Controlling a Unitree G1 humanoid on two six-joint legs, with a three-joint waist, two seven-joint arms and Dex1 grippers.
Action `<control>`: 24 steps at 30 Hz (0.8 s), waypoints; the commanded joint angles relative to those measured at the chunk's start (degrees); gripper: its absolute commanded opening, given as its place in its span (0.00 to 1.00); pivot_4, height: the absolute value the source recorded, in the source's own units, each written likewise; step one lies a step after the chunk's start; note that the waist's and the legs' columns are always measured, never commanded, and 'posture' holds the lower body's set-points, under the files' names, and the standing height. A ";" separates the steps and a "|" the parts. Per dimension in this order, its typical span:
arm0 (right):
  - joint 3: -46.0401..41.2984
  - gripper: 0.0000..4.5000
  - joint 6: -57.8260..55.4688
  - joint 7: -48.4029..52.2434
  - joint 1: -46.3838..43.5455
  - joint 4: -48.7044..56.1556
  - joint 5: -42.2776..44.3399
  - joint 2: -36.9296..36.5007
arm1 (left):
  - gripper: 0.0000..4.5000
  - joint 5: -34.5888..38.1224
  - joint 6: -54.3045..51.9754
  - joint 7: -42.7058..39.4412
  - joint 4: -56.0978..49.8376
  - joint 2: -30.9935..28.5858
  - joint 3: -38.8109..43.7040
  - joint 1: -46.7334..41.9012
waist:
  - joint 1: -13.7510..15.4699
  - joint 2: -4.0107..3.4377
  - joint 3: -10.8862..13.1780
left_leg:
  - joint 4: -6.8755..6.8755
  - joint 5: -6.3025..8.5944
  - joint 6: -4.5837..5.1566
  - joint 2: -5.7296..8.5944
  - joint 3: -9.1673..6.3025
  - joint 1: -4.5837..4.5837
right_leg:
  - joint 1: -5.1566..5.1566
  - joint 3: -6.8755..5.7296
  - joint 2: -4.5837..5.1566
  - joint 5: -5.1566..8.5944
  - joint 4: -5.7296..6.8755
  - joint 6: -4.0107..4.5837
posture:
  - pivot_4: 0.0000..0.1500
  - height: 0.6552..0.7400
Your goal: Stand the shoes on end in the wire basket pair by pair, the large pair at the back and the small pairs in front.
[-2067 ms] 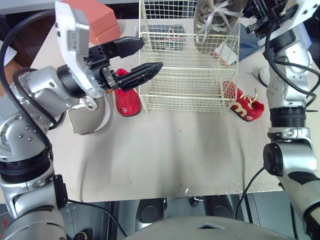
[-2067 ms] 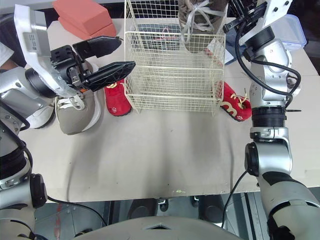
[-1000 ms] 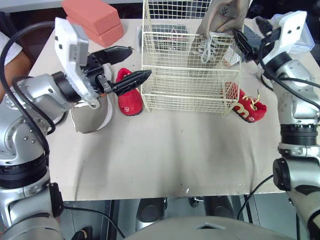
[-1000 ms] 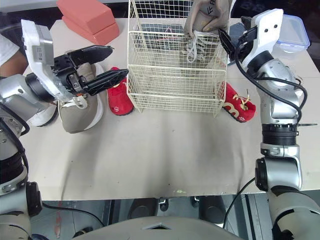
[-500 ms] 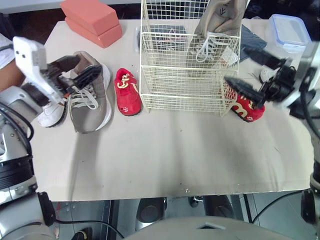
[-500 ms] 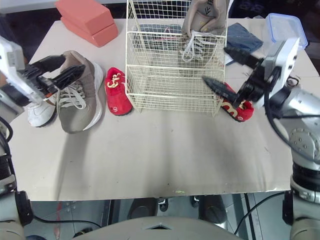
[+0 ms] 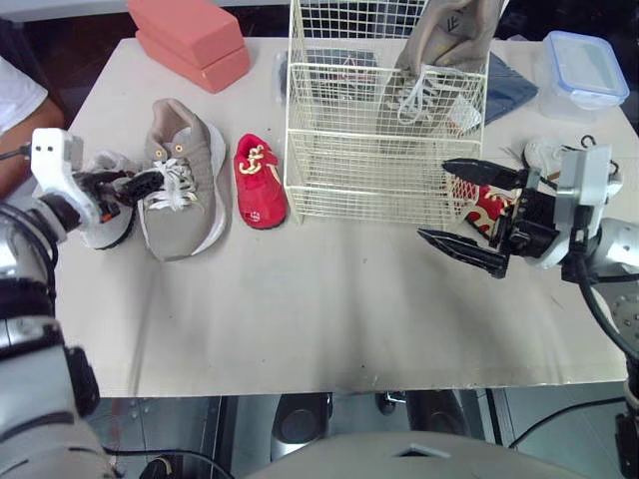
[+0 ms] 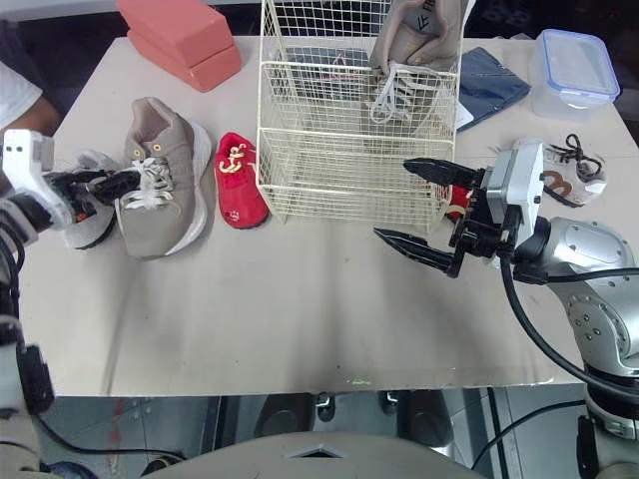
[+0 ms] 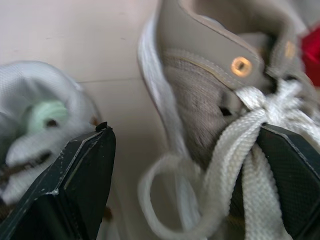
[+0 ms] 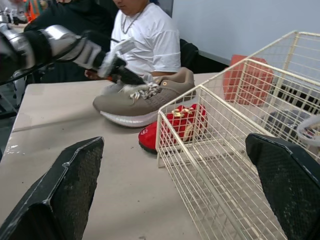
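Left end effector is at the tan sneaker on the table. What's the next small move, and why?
Probably close the left end effector on the tan sneaker near its laces. It is open and brackets the laced upper. The matching sneaker already stands at the back of the wire basket, so this one would complete the large pair.

The wire basket (image 7: 384, 150) is thin metal wire under a smooth cream coating. The table (image 7: 300, 299) top is matt beige. The taupe sneaker (image 7: 180, 185) has coarse woven cloth, a smooth suede-like collar, a shiny brass eyelet (image 9: 241, 65) and woven white laces (image 9: 235, 145). The red shoe (image 7: 258, 185) beside it looks plush. On the right gripper (image 8: 390, 199) the pads (image 10: 75, 190) are matt black, finely cross-hatched.
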State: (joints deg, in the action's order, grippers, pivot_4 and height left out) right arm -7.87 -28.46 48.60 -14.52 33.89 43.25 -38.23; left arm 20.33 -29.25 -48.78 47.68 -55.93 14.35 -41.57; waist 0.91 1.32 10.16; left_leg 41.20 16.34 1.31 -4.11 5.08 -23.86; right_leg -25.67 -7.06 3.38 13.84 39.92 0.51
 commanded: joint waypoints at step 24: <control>0.95 1.00 3.41 -1.52 -0.61 2.34 -0.63 1.61 | 0.14 -10.06 9.87 -9.11 19.67 0.60 -2.81 -12.27 | -0.07 0.01 -0.01 | 0.05 -0.13 -0.21 -0.07 0.05 0.04 | 0.00 0.03 0.05 0.01 0.10 -0.01 | 1.00 0.36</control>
State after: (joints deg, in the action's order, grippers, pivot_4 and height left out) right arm -5.45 -26.11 47.06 -14.78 34.11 41.31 -36.73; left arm 9.26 -22.10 -60.03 67.57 -54.83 9.27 -54.63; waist 0.83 1.33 10.15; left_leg 41.24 16.21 1.09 -4.18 5.11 -23.82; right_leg -25.67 -7.05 3.44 13.85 40.04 0.50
